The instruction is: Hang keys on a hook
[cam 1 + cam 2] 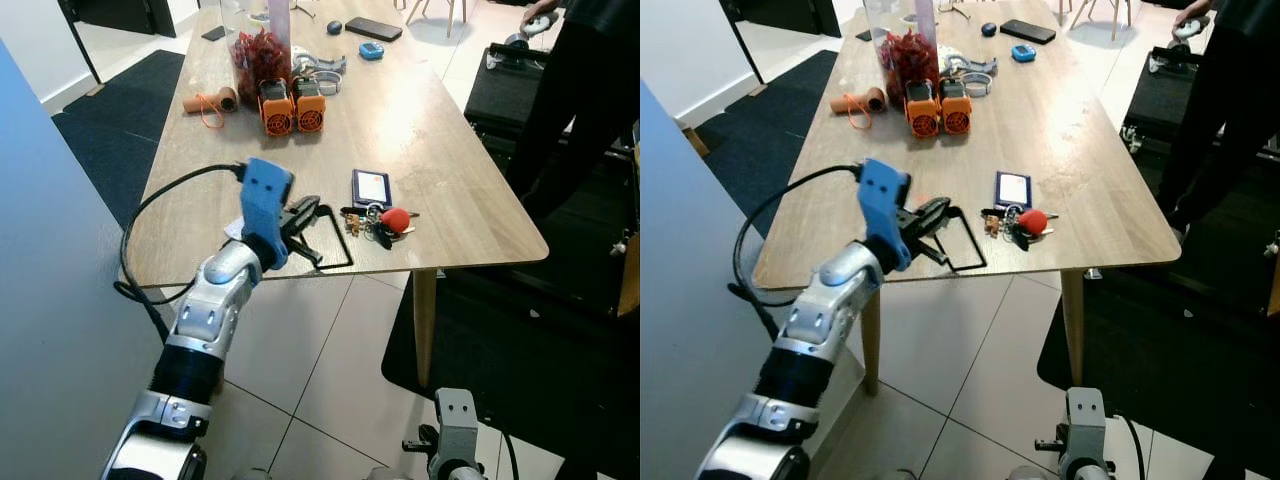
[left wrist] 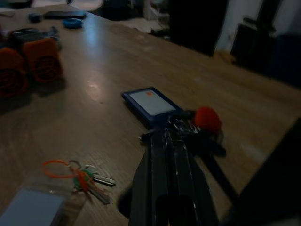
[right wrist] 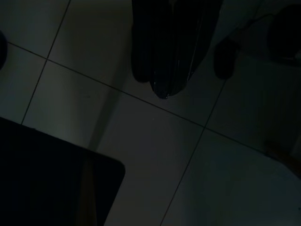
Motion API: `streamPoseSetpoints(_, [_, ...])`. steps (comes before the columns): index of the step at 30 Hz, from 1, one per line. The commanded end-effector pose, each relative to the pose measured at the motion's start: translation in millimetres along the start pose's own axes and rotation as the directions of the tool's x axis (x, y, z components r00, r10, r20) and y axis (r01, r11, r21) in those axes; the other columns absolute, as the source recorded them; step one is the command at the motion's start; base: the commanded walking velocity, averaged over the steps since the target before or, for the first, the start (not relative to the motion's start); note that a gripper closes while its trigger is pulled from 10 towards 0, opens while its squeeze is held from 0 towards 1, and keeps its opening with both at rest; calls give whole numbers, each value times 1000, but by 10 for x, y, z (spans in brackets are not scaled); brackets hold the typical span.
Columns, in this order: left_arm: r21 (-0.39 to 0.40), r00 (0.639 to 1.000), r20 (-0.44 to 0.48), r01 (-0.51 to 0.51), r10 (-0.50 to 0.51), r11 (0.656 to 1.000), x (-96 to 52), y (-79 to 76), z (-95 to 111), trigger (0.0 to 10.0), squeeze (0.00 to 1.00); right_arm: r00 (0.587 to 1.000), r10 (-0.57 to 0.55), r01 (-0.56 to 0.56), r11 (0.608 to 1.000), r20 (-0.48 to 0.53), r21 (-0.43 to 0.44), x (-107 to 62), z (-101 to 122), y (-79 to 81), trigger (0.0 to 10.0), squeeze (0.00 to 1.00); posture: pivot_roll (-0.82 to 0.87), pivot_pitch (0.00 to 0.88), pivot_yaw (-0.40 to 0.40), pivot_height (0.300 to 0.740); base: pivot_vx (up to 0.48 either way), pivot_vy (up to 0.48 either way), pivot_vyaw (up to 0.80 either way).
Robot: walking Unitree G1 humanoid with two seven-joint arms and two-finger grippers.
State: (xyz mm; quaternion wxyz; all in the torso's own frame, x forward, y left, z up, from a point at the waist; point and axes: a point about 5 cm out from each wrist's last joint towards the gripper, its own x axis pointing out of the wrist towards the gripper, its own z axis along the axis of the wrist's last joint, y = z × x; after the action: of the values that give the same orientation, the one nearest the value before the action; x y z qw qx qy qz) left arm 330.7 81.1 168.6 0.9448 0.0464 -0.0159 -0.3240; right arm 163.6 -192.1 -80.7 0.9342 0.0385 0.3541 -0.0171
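A bunch of keys with a red fob [image 1: 386, 222] lies on the wooden table [image 1: 460, 170] near its front edge, just in front of a blue card holder [image 1: 370, 186]. My left gripper [image 1: 303, 214] hovers low over the table to the left of these keys, pointing at them; its fingers [image 2: 168, 155] are shut with nothing seen between them. A black wire frame [image 1: 337, 247] lies by the fingertips. A second set of keys [image 2: 87, 178] with an orange ring and a white tag lies under the wrist. My right gripper [image 3: 164, 89] hangs idle over the tiled floor, shut.
Two orange speakers [image 1: 292, 105], a jar of red items [image 1: 261, 55], a phone [image 1: 373, 28] and small clutter occupy the far half of the table. A person in black [image 1: 585, 90] stands at the right beside dark equipment. A blue-grey wall [image 1: 50, 300] is close on my left.
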Motion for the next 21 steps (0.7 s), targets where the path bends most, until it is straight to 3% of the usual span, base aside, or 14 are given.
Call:
streamPoseSetpoints(1, [61, 1000, -21, 6, -4, 998, -6, 25, -4, 10000, 0, 1000, -13, 14, 1000, -6, 21, -21, -41, -5, 10000, 0, 39, 62, 40, 740, 0, 0, 0])
streamPoseSetpoints(5, [152, 998, -60, -19, 29, 988, 14, 39, -13, 10000, 0, 1000, -16, 17, 1000, -10, 24, -26, -54, -5, 10000, 0, 38, 62, 42, 740, 0, 0, 0])
streamPoseSetpoints(9, [134, 997, -62, -46, 54, 990, 25, 58, -1, 10000, 0, 1000, -18, 18, 999, -9, 27, -25, -53, -1, 10000, 0, 37, 63, 44, 740, 0, 0, 0])
streamPoseSetpoints(12, [70, 999, -27, -44, 46, 997, 27, 74, 54, 10000, 0, 1000, -18, 18, 999, -8, 29, -23, -50, 3, 10000, 0, 40, 64, 43, 740, 0, 0, 0])
streamPoseSetpoints(15, [-84, 994, 107, 36, -27, 996, 7, 38, 230, 10000, 0, 1000, -18, 19, 999, -6, 31, -22, -47, 4, 10000, 0, 42, 64, 42, 740, 0, 0, 0])
streamPoseSetpoints(16, [-115, 985, 165, 78, -59, 990, -9, 15, 309, 10000, 0, 1000, -18, 18, 999, -6, 31, -21, -47, 5, 10000, 0, 42, 64, 42, 740, 0, 0, 0])
streamPoseSetpoints(17, [-115, 985, 165, 78, -59, 990, -9, 15, 309, 10000, 0, 1000, -18, 18, 999, -6, 31, -21, -47, 5, 10000, 0, 42, 64, 42, 740, 0, 0, 0])
streamPoseSetpoints(18, [-177, 952, 280, 181, -127, 967, -56, -47, 490, 10000, 0, 1000, -18, 18, 999, -7, 30, -19, -44, 4, 10000, 0, 45, 64, 41, 740, 0, 0, 0])
streamPoseSetpoints(21, [-212, 928, 334, 242, -163, 947, -84, -88, 586, 10000, 0, 1000, -18, 18, 999, -7, 31, -18, -42, 4, 10000, 0, 45, 64, 41, 740, 0, 0, 0])
